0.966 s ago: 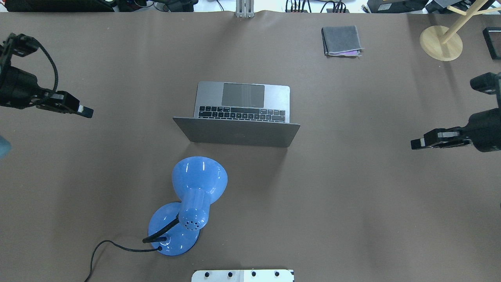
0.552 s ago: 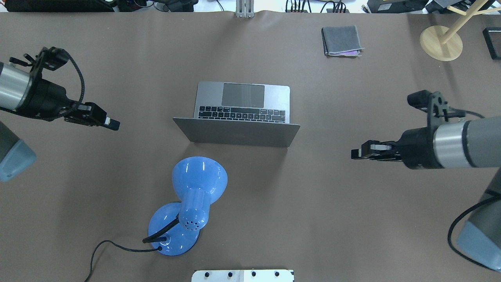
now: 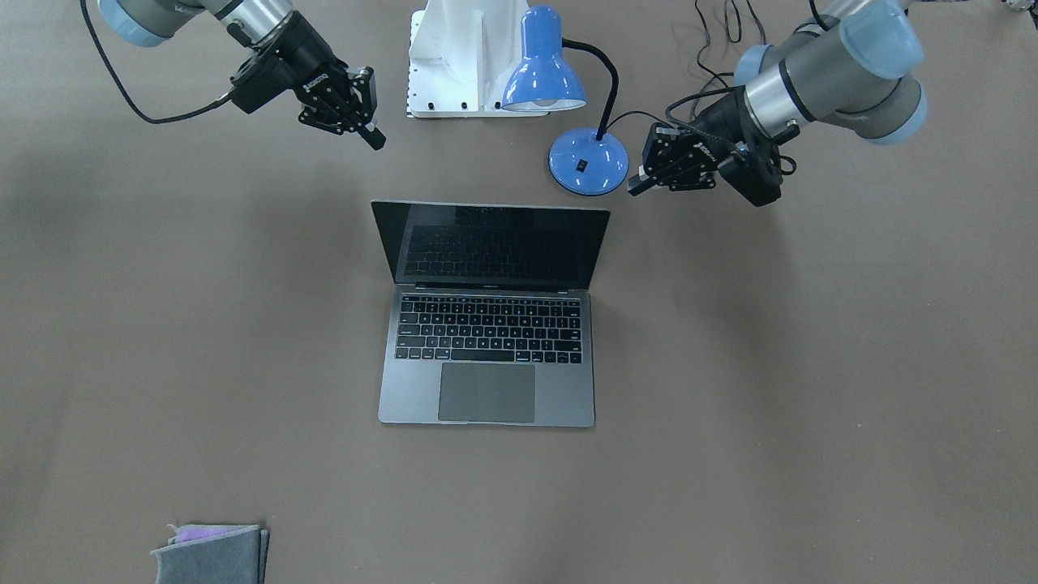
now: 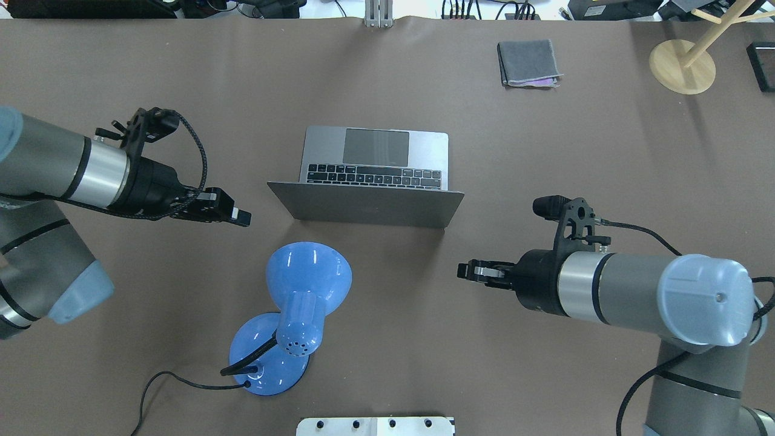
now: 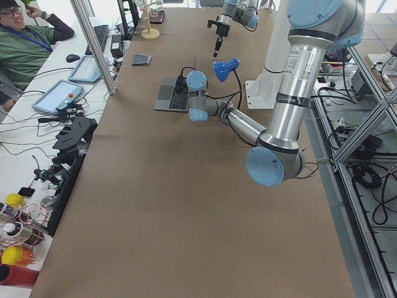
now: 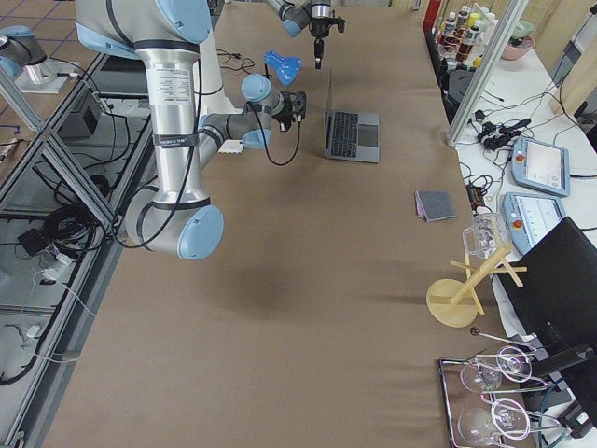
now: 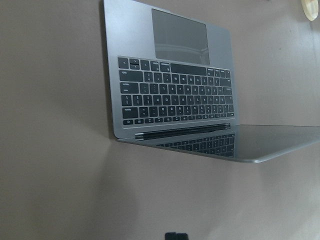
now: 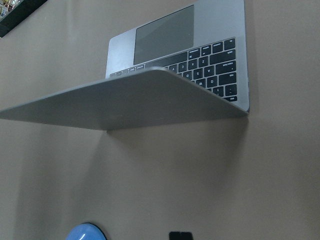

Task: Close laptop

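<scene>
Centrally, the laptop (image 4: 369, 175) is found open on the tabletop (image 4: 545, 151); its keyboard (image 3: 489, 328) is turned away from the robot, and the grey back of its lid (image 4: 366, 209) is presented toward the robot; the lid is leaned back to the robot's side, and its hinge line, the long axis, is laid across the tabletop from left to right. The left gripper (image 4: 241, 217) is held off the lid's left end, apart from it, its fingers pressed together on nothing; the right gripper (image 4: 463, 270) is held behind the lid's right corner, on the robot's side, likewise pinched closed and empty. Neither is touching the laptop, and which is nearer cannot be settled. A blue desk lamp (image 4: 306, 284) is stood behind the lid's left half. The closing push is judged to run away from the robot, against the lid's back near its top edge; the right gripper is judged better placed, since the lamp crowds the left approach.
</scene>
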